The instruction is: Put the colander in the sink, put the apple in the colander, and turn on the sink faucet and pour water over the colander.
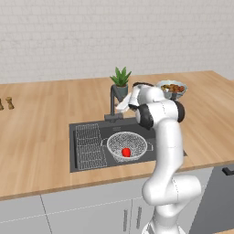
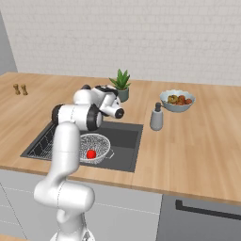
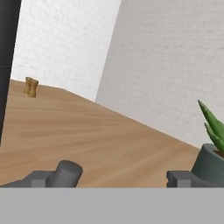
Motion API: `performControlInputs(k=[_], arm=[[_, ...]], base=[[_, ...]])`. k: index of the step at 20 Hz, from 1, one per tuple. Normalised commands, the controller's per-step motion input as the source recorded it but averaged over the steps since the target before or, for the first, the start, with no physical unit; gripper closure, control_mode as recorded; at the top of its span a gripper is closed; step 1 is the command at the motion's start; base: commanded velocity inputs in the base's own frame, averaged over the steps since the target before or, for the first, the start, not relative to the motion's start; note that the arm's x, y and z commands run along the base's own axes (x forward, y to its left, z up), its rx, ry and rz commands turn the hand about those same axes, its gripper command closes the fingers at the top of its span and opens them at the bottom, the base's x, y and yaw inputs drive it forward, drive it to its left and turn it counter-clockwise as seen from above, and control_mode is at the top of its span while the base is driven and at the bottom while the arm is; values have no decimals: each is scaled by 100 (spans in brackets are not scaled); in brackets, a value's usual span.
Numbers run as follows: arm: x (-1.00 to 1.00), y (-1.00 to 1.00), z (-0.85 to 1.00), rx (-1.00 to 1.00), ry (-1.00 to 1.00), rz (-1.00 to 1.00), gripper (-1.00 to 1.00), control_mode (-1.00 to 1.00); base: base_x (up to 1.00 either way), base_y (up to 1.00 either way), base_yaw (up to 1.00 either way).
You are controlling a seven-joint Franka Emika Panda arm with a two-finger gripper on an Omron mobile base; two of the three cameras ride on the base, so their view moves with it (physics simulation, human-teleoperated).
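The silvery mesh colander [image 1: 127,144] [image 2: 94,146] sits in the dark sink [image 1: 73,137] [image 2: 126,135], right of the wire rack [image 1: 90,146]. The red apple [image 1: 126,152] [image 2: 91,154] lies inside the colander. The dark faucet [image 1: 112,101] stands at the sink's back edge; no water shows. My gripper [image 1: 121,107] [image 3: 109,179] hovers beside the faucet, above the basin, open and holding nothing. In the hand view the dark faucet column [image 3: 8,57] runs down the left edge, and a short grey cylinder [image 3: 68,173] stands just inside the left fingertip [image 3: 41,178].
A potted plant [image 1: 120,82] [image 2: 121,84] [image 3: 212,159] stands close behind the faucet. A white fruit bowl [image 1: 172,88] [image 2: 177,100] and a soap dispenser [image 2: 156,117] are on the counter to the right. Two small shakers [image 1: 5,103] [image 2: 20,89] [image 3: 30,86] stand far left.
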Motion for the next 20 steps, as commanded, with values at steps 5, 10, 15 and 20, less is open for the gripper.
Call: performControlInputs(k=[5, 10, 15, 20], arm=[[8, 1, -23, 2, 1, 0, -100, -100], [0, 1, -35, 3, 1, 0, -100, -100], [15, 0, -15, 5, 0, 0, -100, -100], [27, 1, 2, 5, 0, 0, -100, -100]], base=[[0, 0, 0], [0, 0, 0], [0, 0, 0], [0, 0, 0]])
